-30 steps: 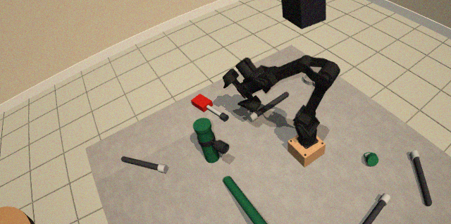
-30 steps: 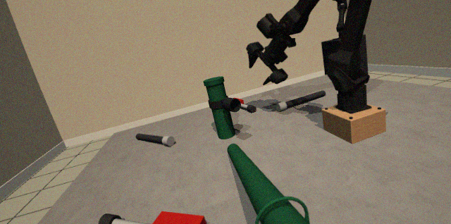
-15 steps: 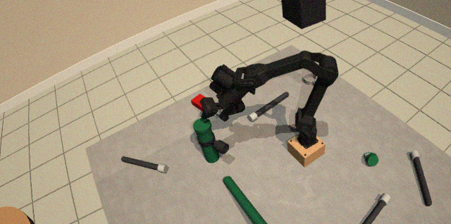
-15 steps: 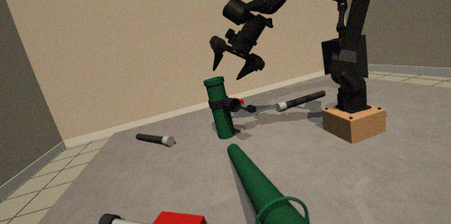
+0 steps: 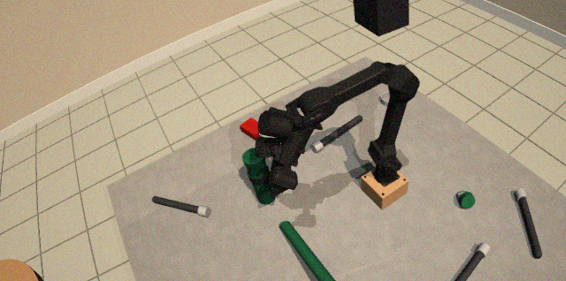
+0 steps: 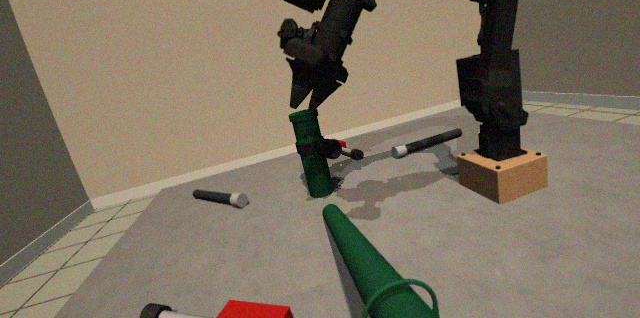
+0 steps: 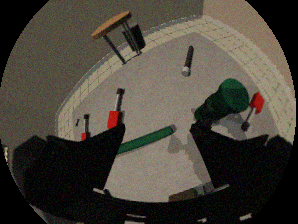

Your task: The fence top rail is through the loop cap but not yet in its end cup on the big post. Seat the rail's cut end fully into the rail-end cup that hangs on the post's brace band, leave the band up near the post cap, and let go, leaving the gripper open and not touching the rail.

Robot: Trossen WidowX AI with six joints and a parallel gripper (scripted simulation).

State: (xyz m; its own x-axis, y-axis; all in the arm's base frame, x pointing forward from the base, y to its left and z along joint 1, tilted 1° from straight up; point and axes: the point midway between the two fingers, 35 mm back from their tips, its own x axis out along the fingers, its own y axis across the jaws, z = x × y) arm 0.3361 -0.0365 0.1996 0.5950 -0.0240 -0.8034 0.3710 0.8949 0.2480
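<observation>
The rail (image 5: 305, 250) (image 6: 370, 263) (image 7: 137, 143) slants across the grey worktop (image 5: 212, 246) (image 6: 250, 238) (image 7: 150, 100), its cut end (image 5: 285, 225) (image 6: 330, 210) (image 7: 171, 129) directed toward the post (image 5: 265, 193) (image 6: 316, 173) (image 7: 201, 111). The end is unseated: a gap separates it from the post and from the rail-end cup (image 6: 332, 149). In the exterior view, the loop (image 6: 422, 284) encircles the rail farther along.

The post stands tilted, between the rail's end and the worktop's long upper-left edge in the top view. The brace band (image 5: 257, 179) (image 6: 307, 148) wraps it below the post cap (image 5: 251, 155) (image 6: 303, 117) (image 7: 235, 95), with the cup at its side.

The gripper (image 5: 267, 172) (image 6: 303, 107) (image 7: 158, 127) is open and empty, its fingertips close to the post cap and well apart from the rail. Contact with the cap cannot be determined.

Outward, a red block (image 5: 250, 127) (image 6: 341, 142) (image 7: 257, 102) is located beside that upper-left edge. A dark rod (image 5: 177, 204) (image 6: 215, 197) (image 7: 189, 57) with a white end lies toward the worktop's left corner. The arm's wooden base (image 5: 371, 193) (image 6: 480, 178) (image 7: 182, 195) is positioned inward from the right-hand edge.
</observation>
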